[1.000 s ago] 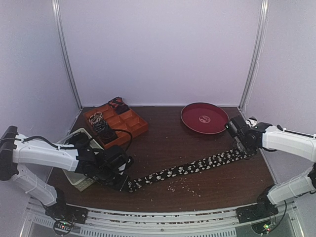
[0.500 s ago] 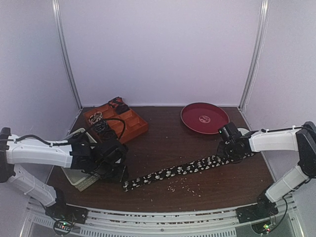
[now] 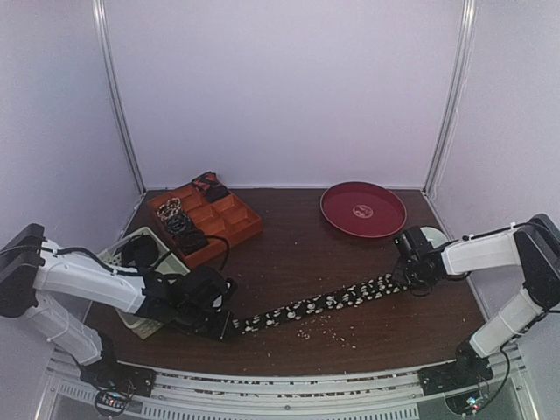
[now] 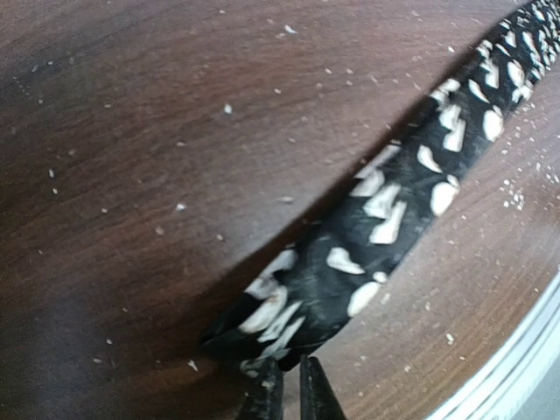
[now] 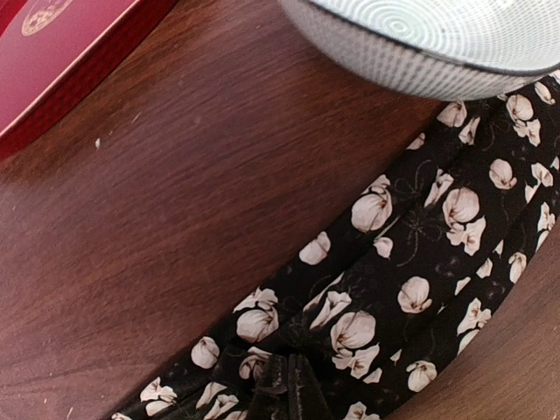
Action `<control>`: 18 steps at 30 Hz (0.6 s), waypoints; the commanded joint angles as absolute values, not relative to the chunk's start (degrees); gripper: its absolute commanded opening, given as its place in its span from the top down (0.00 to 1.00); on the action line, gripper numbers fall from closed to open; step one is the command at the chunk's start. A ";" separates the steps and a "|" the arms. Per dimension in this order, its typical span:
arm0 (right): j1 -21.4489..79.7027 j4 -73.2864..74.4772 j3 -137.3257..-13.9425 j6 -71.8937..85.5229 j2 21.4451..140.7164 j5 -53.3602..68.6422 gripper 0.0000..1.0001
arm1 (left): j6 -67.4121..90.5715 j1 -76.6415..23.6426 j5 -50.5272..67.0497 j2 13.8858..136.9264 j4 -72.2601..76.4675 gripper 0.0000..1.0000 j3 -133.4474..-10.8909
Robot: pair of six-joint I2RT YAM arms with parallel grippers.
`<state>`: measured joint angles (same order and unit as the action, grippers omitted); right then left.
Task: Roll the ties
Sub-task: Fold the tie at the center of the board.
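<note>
A long black tie (image 3: pixel 324 302) with white flowers lies stretched across the table from front left to right. My left gripper (image 3: pixel 225 325) is shut on its narrow end; in the left wrist view the fingertips (image 4: pixel 267 394) pinch the tie's tip (image 4: pixel 297 315) low over the wood. My right gripper (image 3: pixel 409 273) is shut on the wide end; in the right wrist view its gripper (image 5: pixel 289 389) bunches the fabric (image 5: pixel 420 262). Rolled ties (image 3: pixel 172 210) sit in the orange tray (image 3: pixel 236 219), with a reddish one (image 3: pixel 210 184) at its back corner.
A red round plate (image 3: pixel 385 201) lies at the back right and shows in the right wrist view (image 5: pixel 61 52). A white ribbed bowl (image 3: pixel 430 236) stands just behind my right gripper and is close above the tie (image 5: pixel 437 44). A white slatted basket (image 3: pixel 147 325) sits beside my left arm. Crumbs dot the wood.
My right gripper has moved left along the tie's wide end, which still runs on to the right past it. My left gripper shifted back a little, then forward, keeping the narrow end.
</note>
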<state>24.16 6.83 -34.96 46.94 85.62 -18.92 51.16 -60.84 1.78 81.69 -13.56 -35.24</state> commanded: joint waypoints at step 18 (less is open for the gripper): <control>27.87 3.13 -33.72 41.38 73.20 -1.62 0.95 | 53.09 -57.00 -2.13 73.47 -11.11 0.59 -33.71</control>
